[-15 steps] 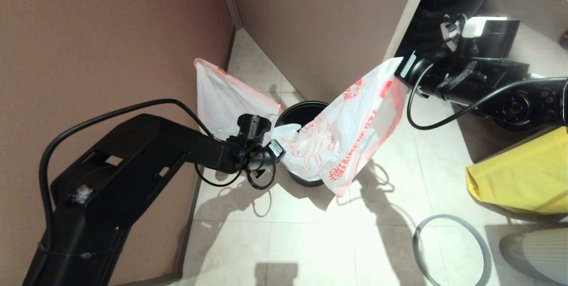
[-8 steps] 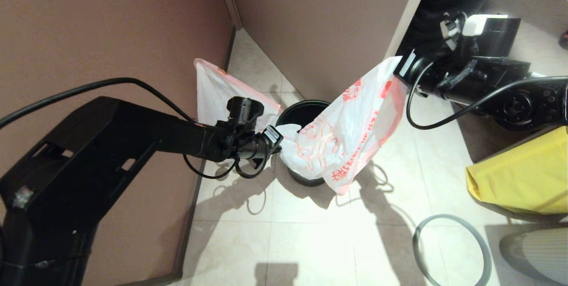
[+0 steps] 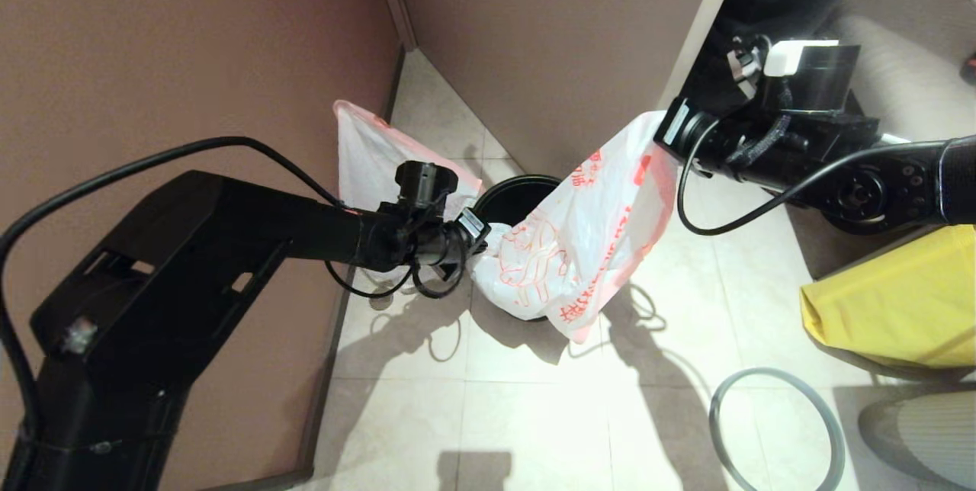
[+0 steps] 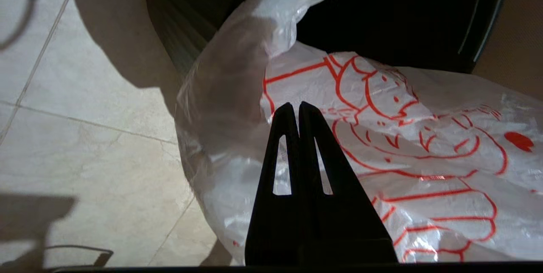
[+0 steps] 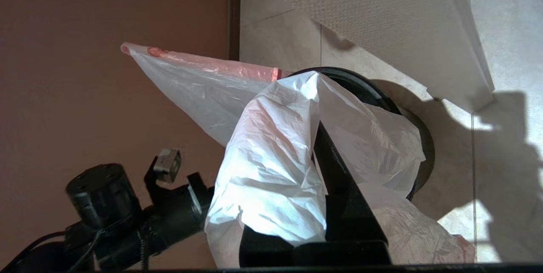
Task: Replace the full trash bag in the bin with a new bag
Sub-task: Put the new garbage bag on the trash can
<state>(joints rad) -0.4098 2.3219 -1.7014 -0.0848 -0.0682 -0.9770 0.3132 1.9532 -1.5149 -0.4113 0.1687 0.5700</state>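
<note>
The new bag [image 3: 568, 247] hangs stretched over the bin [image 3: 512, 197], its long axis slanting from upper right down to lower left. The right gripper [image 3: 662, 133] pinches its upper corner; the left gripper [image 4: 298, 110], fingers closed, clamps its lower end. A flat sheet of plastic bag [image 3: 374, 159] leans against the wall behind

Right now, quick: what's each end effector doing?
Left end effector: shut, tips against the new bag over the bin; a grip cannot be told.
Right end effector: shut on the new bag's upper edge.
</note>
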